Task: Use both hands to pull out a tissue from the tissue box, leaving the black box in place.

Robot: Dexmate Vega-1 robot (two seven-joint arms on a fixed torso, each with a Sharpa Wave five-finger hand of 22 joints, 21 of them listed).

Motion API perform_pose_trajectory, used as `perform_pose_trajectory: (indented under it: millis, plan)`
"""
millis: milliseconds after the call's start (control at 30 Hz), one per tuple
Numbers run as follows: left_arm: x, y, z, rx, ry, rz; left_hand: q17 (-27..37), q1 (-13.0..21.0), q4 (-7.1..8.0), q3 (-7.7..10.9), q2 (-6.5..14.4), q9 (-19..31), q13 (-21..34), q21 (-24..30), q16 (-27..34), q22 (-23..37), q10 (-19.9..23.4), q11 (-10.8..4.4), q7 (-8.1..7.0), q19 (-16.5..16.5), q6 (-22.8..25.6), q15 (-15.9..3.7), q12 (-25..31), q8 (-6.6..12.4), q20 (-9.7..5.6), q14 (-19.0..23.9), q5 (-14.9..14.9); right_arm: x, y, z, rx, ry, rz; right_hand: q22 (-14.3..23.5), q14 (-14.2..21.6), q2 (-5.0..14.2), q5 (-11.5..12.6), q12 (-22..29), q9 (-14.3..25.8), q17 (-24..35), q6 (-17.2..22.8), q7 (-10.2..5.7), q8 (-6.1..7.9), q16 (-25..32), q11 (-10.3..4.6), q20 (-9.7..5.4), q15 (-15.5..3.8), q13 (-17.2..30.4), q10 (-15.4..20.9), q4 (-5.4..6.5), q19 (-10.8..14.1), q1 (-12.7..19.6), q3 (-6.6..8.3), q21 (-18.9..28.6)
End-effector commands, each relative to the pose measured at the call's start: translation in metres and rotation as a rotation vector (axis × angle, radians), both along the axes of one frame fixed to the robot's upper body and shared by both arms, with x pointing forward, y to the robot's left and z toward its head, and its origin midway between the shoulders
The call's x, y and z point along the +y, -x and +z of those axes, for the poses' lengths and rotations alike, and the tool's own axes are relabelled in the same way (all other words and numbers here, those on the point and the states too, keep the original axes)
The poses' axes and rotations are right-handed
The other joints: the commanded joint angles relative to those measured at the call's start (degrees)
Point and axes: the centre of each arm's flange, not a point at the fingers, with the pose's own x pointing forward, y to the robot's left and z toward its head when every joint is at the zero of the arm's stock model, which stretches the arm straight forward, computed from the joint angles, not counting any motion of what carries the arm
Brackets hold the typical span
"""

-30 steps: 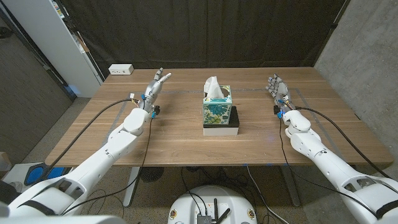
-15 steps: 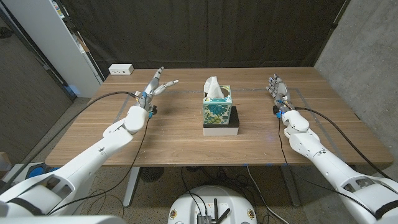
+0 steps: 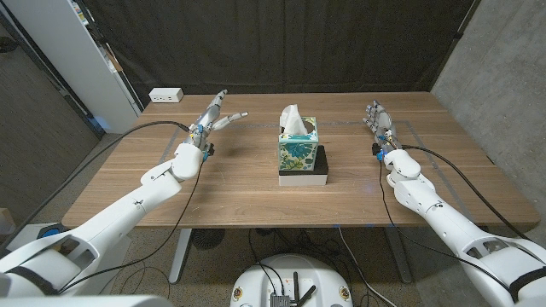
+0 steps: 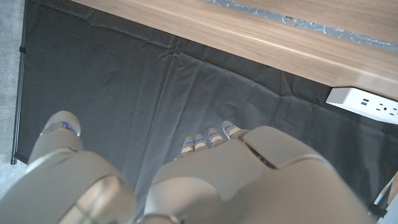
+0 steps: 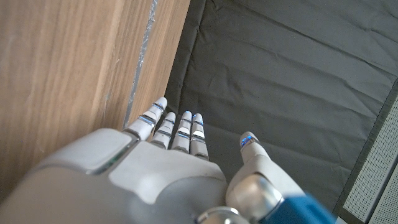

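Tissue box (image 3: 299, 147) with a teal leafy pattern stands at the desk's (image 3: 239, 192) centre, a white tissue (image 3: 293, 118) poking up from its slot. It sits on the black box (image 3: 320, 161), which rests on a white base (image 3: 303, 179). At ten o'clock from the box, the left hand (image 3: 216, 114) is raised above the desk, fingers spread, holding nothing. At two o'clock, the right hand (image 3: 380, 121) is level, fingers straight and apart, empty too. Both hands are well apart from the box. A white power strip (image 3: 165, 95) lies at the desk's far left corner.
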Motion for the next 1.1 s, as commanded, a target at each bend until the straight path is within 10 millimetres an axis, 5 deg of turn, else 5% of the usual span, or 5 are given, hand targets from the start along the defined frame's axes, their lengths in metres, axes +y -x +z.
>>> perform_pose_trajectory:
  millis: [33,1100]
  plan:
    - [-0.002,0.001,-0.001,-0.008,-0.015,0.005,0.26,0.67,0.04,-0.53,0.03,0.14,0.26,0.08,0.27,0.18,-19.88,-0.44,-0.05,-0.33,-26.38,0.11,0.36,0.58,-2.74,-15.30,0.38,0.000,-0.001,0.002,-0.006,0.002,-0.007,0.20,0.43,-0.07,0.04,0.40,0.10,-0.07,0.31,-0.03,0.41,-0.07,0.05,0.21,-0.62,0.22,0.70,-0.56,0.23,0.07,0.11,0.36]
    - [-0.014,0.033,-0.031,0.010,0.002,-0.044,0.22,2.18,0.39,-2.95,0.36,0.05,0.23,0.06,0.47,0.21,-18.03,0.21,0.15,1.11,-24.50,0.31,0.92,1.40,-2.85,-13.74,1.25,0.003,0.003,0.000,-0.006,-0.003,-0.019,0.21,0.75,-0.10,-0.10,0.25,0.11,-0.39,0.56,0.15,0.34,-0.43,0.12,0.40,-0.19,0.22,0.95,-1.86,0.43,0.51,-0.04,0.31]
